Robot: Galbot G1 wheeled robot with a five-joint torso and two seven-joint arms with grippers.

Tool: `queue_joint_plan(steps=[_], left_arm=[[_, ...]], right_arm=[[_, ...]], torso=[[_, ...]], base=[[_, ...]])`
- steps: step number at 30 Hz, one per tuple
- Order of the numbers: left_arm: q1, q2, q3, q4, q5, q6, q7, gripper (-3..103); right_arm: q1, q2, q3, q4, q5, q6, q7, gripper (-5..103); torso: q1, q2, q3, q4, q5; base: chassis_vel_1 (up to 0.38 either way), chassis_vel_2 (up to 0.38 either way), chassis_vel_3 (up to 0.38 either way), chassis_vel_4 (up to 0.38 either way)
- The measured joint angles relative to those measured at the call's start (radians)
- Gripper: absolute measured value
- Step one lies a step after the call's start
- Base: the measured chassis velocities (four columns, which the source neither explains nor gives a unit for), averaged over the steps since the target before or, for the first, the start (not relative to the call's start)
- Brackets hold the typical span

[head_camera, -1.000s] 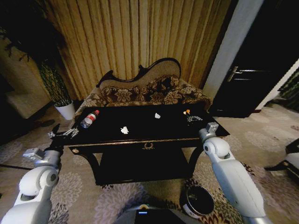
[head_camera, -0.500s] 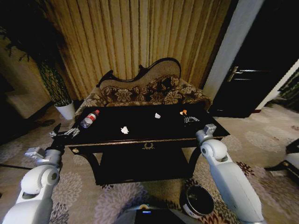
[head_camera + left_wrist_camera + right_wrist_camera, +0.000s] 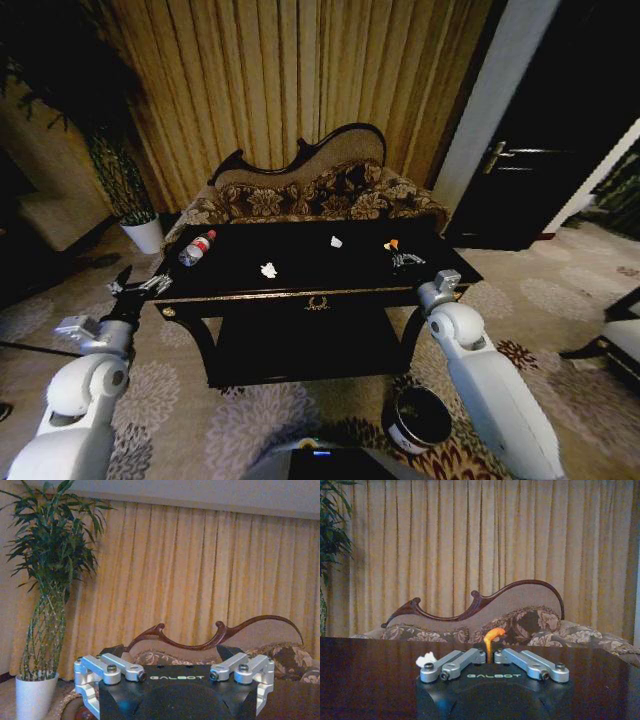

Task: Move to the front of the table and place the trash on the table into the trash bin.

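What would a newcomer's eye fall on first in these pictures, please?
Probably the glossy black table in front of the sofa, with a bottle at its left end and white paper scraps mid-top. The right gripper hangs over the right end by an orange piece; the trash bin stands on the carpet below.

Trash bin (image 3: 417, 418) before table (image 3: 300, 296), sofa (image 3: 310, 195) behind.
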Motion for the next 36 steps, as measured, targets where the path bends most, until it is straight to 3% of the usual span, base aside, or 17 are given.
queue_joint_plan(steps=[28,36], left_arm=[[0.006,-0.006,-0.009,-0.011,-0.005,0.007,0.002,100],[-0.015,-0.027,-0.013,-0.015,-0.003,0.013,0.003,100]], right_arm=[[-0.039,0.017,0.02,-0.007,-0.032,0.029,0.0,3],[-0.13,0.057,0.076,-0.132,-0.065,0.044,0.0,3]], torso=[[-0.001,0.0,0.0,0.0,0.0001],[0.001,0.0,0.0,-0.0001,0.0]], base=[[0.104,-0.106,-0.1,0.105],[0.0,0.0,0.0,0.0]])
